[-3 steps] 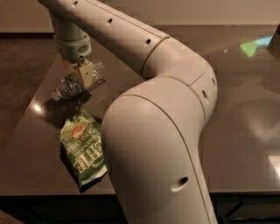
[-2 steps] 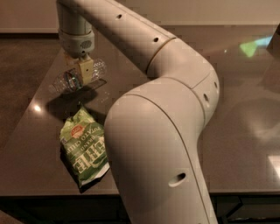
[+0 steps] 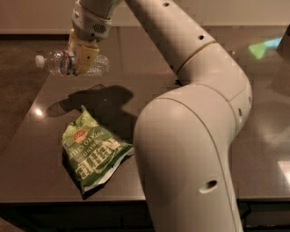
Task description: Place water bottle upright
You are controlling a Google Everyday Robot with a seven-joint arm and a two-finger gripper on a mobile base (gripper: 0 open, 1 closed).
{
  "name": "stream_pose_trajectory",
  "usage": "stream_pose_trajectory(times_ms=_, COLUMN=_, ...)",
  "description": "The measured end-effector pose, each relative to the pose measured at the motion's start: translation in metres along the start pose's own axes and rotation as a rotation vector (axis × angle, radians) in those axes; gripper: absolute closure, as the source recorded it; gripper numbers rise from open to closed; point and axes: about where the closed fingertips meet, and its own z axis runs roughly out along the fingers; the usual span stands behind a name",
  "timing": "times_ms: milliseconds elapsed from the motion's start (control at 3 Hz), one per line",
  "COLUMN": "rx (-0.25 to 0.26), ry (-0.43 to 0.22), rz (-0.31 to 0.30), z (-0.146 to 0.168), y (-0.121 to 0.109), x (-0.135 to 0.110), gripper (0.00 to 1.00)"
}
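I see my gripper (image 3: pixel 83 60) at the far left, up above the table (image 3: pixel 31 149), clamped around the middle of the water bottle (image 3: pixel 55 63). The bottle hangs sideways in the air, its white cap pointing left. A green chip bag (image 3: pixel 93 154) lies on the table, nearer to me.

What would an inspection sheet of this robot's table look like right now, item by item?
Surface: dark glossy table, with a shadow below the bottle.
Job's things: water bottle held in the air, lying sideways, cap to the picture's left; not upright.
Clutter: green chip bag lying flat near the front edge.
Grippers: gripper above the table's far left, shut on the bottle's middle.
Cables: nothing seen.
Surroundings: pale wall behind; green glint on the tabletop at right.
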Motion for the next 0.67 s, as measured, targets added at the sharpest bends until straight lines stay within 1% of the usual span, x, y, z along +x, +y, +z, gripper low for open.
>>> stream_pose_trajectory(times_ms=333, rx=0.073, ry=-0.134, rz=0.091, z=-0.033, y=0.010, x=-0.011, gripper=1.00)
stream_pose_trajectory(times_ms=667, rx=0.159, ry=-0.235, rz=0.205, z=-0.061, y=0.022, x=-0.016, gripper=1.00)
